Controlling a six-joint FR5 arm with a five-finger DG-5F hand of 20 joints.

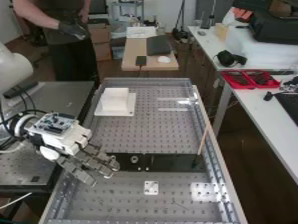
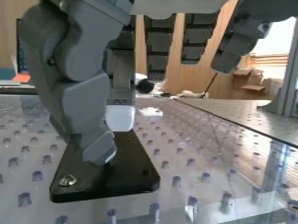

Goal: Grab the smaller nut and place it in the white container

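Lying near the robot hand, a nut.

White robot arm, white-bodied hand.
Blocky dark grey fingers, one pale tip; exposed circuit board, seemingly bluish; black cables.

Bench top, bar across it, nut on the bar near one end, container behind to the left, small plate before, rod at the bar's right end
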